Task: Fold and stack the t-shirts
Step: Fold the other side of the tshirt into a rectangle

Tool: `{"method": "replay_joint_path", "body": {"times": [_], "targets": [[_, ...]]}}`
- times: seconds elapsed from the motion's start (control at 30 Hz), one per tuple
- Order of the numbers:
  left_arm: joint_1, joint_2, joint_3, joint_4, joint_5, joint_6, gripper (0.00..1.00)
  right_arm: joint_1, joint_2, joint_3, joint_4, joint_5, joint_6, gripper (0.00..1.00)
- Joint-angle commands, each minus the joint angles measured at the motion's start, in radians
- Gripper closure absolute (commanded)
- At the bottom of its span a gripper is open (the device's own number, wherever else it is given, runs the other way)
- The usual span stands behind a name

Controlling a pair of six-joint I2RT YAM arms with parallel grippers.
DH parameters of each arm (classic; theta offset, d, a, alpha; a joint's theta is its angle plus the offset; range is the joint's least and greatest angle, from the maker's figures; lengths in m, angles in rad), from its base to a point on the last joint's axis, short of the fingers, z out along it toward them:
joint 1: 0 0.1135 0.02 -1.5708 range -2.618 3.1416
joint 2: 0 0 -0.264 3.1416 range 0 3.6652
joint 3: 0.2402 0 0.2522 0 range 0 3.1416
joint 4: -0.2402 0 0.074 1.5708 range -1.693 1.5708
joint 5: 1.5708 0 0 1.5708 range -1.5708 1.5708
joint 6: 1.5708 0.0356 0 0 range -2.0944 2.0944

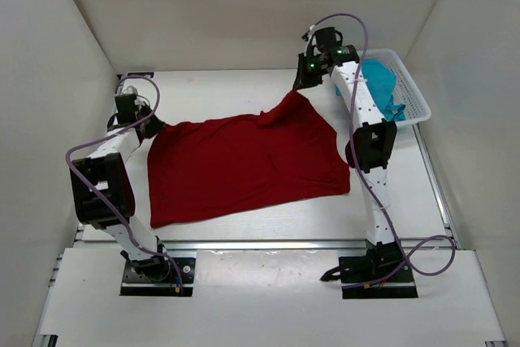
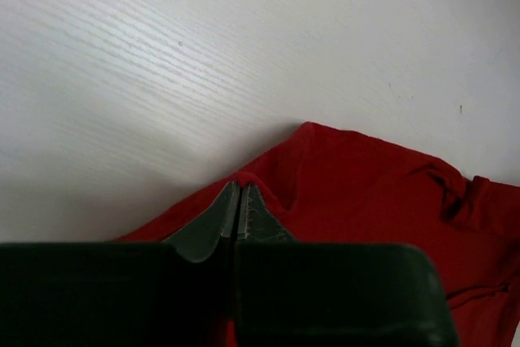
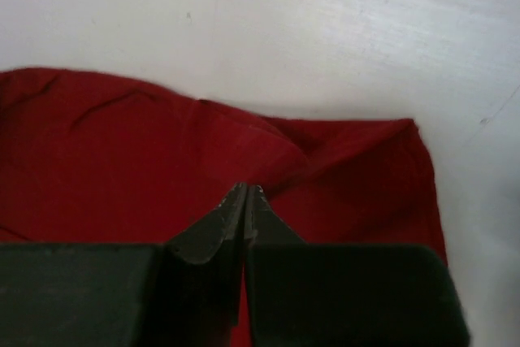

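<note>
The dark red t-shirt lies spread across the middle of the table. My left gripper is shut on its far left corner; in the left wrist view the gripper pinches a fold of the red shirt. My right gripper is shut on the shirt's far right corner and lifts it into a peak; in the right wrist view the gripper pinches the red cloth. The teal t-shirt lies bunched in the basket at the far right.
The white slotted plastic basket stands at the far right corner, beside my right arm. White walls enclose the table on the left, back and right. The arm bases sit at the near edge.
</note>
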Motion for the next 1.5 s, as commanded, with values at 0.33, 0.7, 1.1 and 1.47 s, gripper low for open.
{"method": "replay_joint_path", "body": {"times": [0.33, 0.7, 1.1, 1.47], "targets": [[0.055, -0.104, -0.087, -0.011, 0.076, -0.011, 1.00, 0.044, -0.666, -0.998, 0.377, 0.159, -0.042, 1.00], [0.118, -0.276, -0.218, -0.028, 0.049, 0.023, 1.00, -0.045, -1.008, -1.495, 0.622, 0.125, 0.070, 1.00], [0.145, -0.377, -0.212, -0.107, 0.042, 0.032, 1.00, -0.156, -1.251, -1.717, 0.682, 0.012, 0.136, 1.00], [0.185, -0.391, -0.399, -0.094, 0.006, 0.049, 0.99, -0.150, -1.395, -2.048, 0.763, 0.068, 0.226, 1.00]]}}
